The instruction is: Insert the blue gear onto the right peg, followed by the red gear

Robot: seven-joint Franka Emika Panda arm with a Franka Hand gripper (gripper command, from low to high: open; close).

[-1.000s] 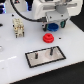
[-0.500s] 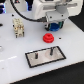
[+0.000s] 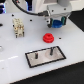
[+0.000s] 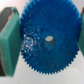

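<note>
The blue gear fills most of the frame, face-on, its teeth sharp around the rim and a small pale bore at its centre. Green finger pads of the end effector press against its rim at 9 o'clock and, barely visible, at 3 o'clock. Behind it lies a pale surface.

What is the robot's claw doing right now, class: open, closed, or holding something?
Claw: closed on the flat bright-blue toothed gear, its green pads pressing the gear's edges, held above the white table.
</note>
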